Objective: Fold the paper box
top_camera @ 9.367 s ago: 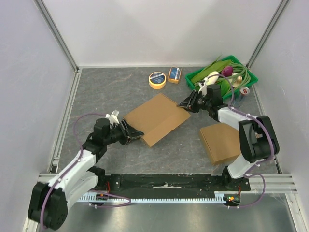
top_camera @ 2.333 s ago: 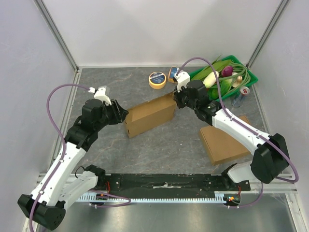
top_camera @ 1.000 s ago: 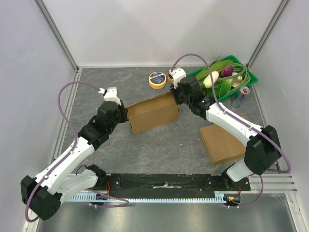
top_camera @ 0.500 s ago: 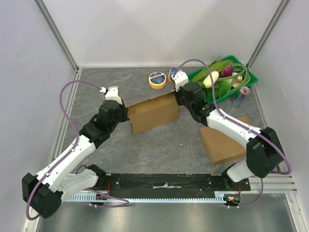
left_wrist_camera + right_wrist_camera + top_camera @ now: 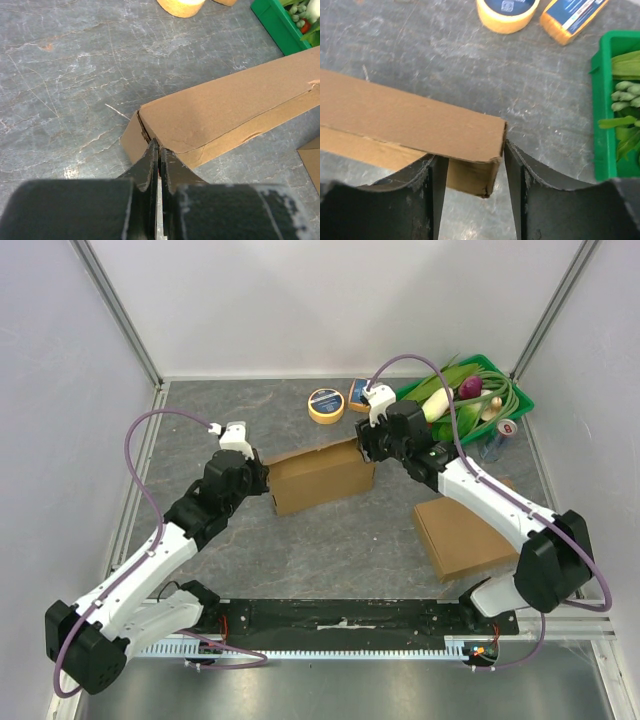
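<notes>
White arms point(image 5: 138, 573), black joints point(image 5: 546, 562), purple cables point(image 5: 129, 450), black gripper fingers point(image 5: 400, 200)

table point(image 5: 200, 420): grey marbled | walls point(image 5: 330, 300): plain white | aluminium rails point(image 5: 120, 310)

Observed: left arm point(image 5: 150, 550) extended forward and inward, left pincer point(image 5: 159, 150) pressed fully together at the tips; right arm point(image 5: 480, 495) stretched leftward, right pincer point(image 5: 475, 165) parted, fingers apart.

top view: bright, even, diffuse light fr above; walls point(image 5: 330, 310) pale w/ faint lilac cast, slightly washed out. soft short shadow along lower edge of paper box point(image 5: 318, 476). both wrist views: table point(image 5: 75, 60) & cardboard crisp mid-frame in left, motion-blurred in right, fingers point(image 5: 148, 167) at bottom edge dark & blurred, worst in left wrist view.
</notes>
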Tool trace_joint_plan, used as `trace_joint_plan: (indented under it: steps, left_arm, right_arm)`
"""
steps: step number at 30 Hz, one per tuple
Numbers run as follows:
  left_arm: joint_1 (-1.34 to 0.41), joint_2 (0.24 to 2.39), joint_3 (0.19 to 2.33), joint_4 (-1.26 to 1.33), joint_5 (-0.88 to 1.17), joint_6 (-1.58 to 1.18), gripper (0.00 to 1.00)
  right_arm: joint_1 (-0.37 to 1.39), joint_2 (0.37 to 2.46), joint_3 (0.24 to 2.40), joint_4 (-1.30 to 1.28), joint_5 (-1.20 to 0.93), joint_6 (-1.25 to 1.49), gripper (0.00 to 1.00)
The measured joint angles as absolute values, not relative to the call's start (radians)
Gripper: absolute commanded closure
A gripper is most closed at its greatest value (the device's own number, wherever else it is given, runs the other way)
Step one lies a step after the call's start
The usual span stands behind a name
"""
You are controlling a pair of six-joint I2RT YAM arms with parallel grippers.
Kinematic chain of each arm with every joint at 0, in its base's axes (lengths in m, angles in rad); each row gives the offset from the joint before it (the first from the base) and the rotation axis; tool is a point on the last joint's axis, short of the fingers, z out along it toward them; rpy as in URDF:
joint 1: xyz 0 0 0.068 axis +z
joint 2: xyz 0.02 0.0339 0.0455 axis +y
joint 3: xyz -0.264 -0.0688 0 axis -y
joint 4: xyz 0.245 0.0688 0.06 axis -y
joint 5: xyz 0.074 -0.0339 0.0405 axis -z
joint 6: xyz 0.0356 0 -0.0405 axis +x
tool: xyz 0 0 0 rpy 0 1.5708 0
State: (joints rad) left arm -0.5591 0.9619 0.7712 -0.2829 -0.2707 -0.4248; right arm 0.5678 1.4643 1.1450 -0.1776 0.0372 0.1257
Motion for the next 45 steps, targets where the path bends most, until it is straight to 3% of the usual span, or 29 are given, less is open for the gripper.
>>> trace_joint_plan:
  steps: [2,6,15,20,23,27,31,37,38,40,41,45]
  left_arm:
    - [-0.559,0.962,0.775,-0.287,-0.256,-0.424,0.98]
    - [-0.559,0.973,0.792,-0.307,-0.242,-0.424,0.98]
    - [-0.561,1.008,0.817,-0.309,-0.224,-0.421,0.98]
    - [-0.563,1.021,0.827,-0.309,-0.211,-0.421,0.98]
    - [-0.563,1.023,0.830,-0.310,-0.206,-0.421,0.98]
    - [-0.563,1.023,0.830,-0.311,-0.205,-0.421,0.98]
    - [-0.564,1.016,0.818,-0.293,-0.199,-0.421,0.98]
    - [-0.564,0.939,0.634,-0.050,-0.185,-0.457,0.98]
    - [-0.562,0.931,0.618,-0.026,-0.184,-0.465,0.86]
    - [-0.561,0.920,0.611,-0.019,-0.180,-0.478,0.65]
    - [-0.561,0.913,0.612,-0.031,-0.173,-0.484,0.50]
    - [-0.562,0.888,0.660,-0.213,-0.084,-0.509,0.34]
  right_arm:
    - [0.564,1.445,1.149,-0.228,0.000,0.128,0.52]
    - [0.548,1.427,1.163,-0.296,-0.028,0.115,0.54]
    - [0.540,1.411,1.235,-0.439,-0.033,0.105,0.46]
    - [0.541,1.384,1.267,-0.502,-0.007,0.104,0.56]
    - [0.540,1.372,1.269,-0.516,0.020,0.096,0.70]
    - [0.541,1.374,1.270,-0.526,0.049,0.084,1.00]
    - [0.542,1.358,1.211,-0.447,0.097,0.083,1.00]
    - [0.586,1.163,0.816,-0.041,0.173,0.116,1.00]
    - [0.586,1.155,0.796,-0.007,0.176,0.127,0.98]
    - [0.586,1.162,0.793,0.012,0.189,0.144,0.77]
    - [0.586,1.167,0.801,0.005,0.195,0.157,0.61]
    - [0.585,1.209,0.916,-0.158,0.214,0.183,0.34]
